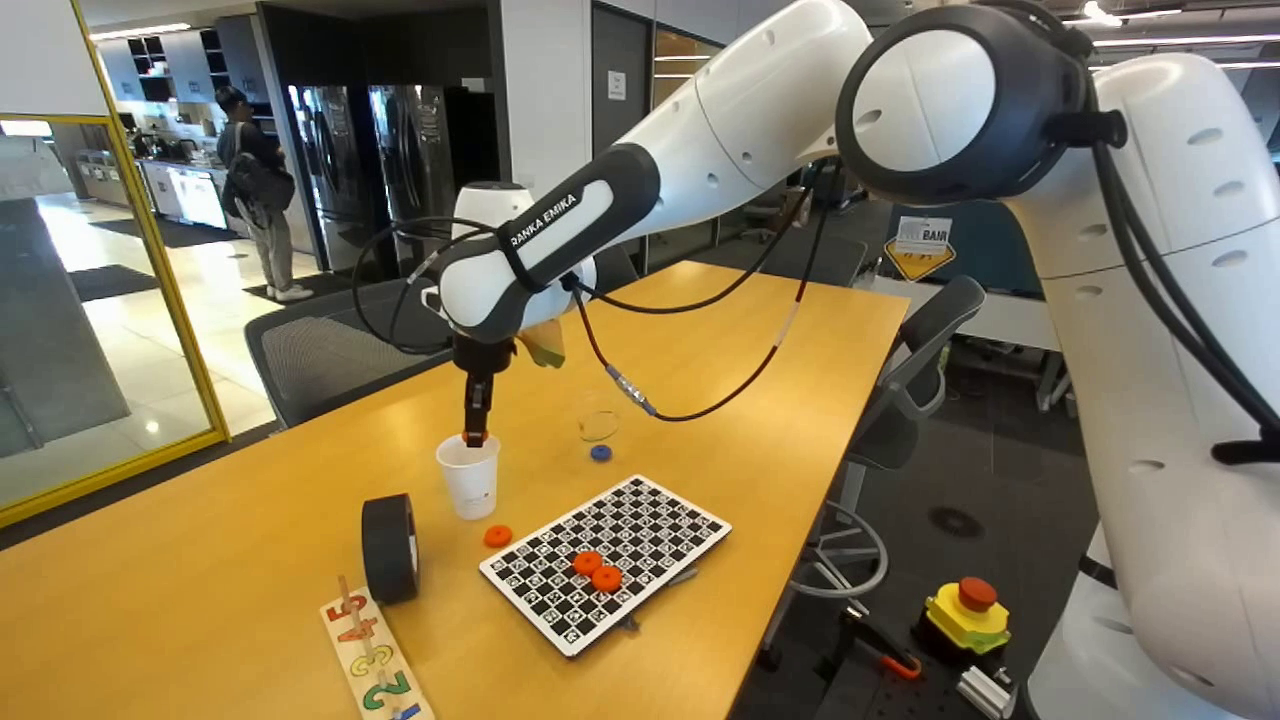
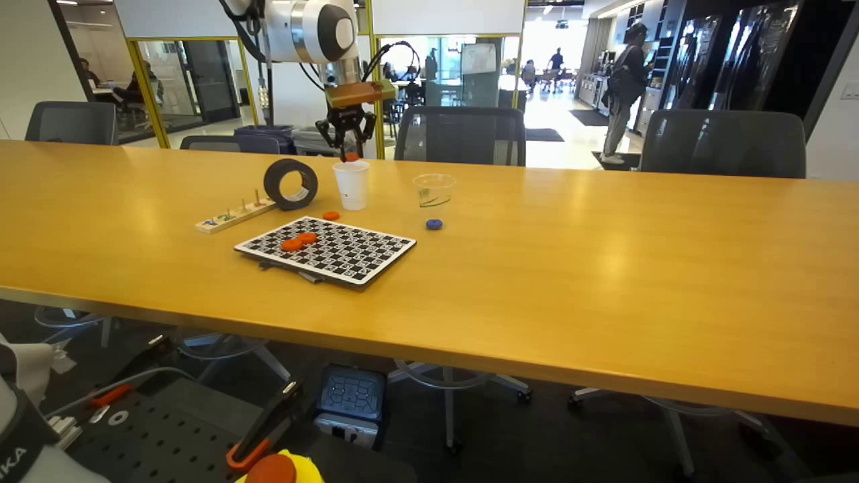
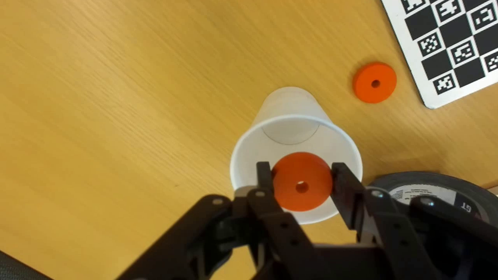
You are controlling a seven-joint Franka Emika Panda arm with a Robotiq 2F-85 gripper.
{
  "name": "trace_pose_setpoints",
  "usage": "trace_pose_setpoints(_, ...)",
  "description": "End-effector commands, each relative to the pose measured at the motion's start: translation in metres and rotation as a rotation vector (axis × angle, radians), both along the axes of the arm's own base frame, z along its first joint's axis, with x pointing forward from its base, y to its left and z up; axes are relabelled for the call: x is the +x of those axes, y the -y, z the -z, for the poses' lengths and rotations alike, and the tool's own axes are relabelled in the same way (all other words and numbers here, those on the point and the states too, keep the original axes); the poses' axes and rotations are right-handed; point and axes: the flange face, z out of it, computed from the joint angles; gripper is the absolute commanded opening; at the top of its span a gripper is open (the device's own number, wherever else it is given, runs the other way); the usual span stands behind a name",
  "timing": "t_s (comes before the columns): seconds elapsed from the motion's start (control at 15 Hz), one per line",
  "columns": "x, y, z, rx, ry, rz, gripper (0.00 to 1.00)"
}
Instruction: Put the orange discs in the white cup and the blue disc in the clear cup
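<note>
Pinching a flat orange disc (image 3: 302, 173), the jaws hung right over that smooth, tapered white cup (image 3: 291, 134), wrist view, lower middle.

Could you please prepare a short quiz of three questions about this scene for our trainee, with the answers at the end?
1. Multiple choice: how many orange discs lie on the checkered board?
A) one
B) two
C) three

2. True or false: the blue disc lies on the table, outside the clear cup.

3. Short answer: what does the gripper hold at the mouth of the white cup?

Key:
1. B
2. True
3. An orange disc
</note>
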Motion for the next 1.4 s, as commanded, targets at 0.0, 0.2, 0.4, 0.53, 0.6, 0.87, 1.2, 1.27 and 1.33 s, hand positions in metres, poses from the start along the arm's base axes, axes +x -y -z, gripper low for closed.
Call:
trace_pose_setpoints(0.0, 0.013, -0.001, -0.004, 0.025, -0.005, 0.006, 0.5)
trace_pose_setpoints(0.2, 0.012, 0.0, -0.003, 0.014, -0.026, 0.036, 0.81)
trace_pose_setpoints(0.4, 0.007, -0.003, -0.006, 0.006, -0.041, 0.084, 1.0)
trace_pose_setpoints(0.53, 0.0, -0.008, -0.01, 0.0, -0.044, 0.15, 1.0)
trace_pose_setpoints(0.6, -0.004, -0.012, -0.011, 0.001, -0.057, 0.203, 1.0)
trace_pose_setpoints(0.87, -0.028, -0.032, -0.009, 0.017, -0.149, 0.416, 1.0)
trace_pose_setpoints(1.2, -0.06, -0.055, 0.002, 0.034, -0.181, 0.666, 1.0)
trace_pose_setpoints(1.27, -0.065, -0.058, 0.007, 0.035, -0.184, 0.713, 1.0)
trace_pose_setpoints(1.33, -0.07, -0.06, 0.014, 0.033, -0.192, 0.758, 1.0)
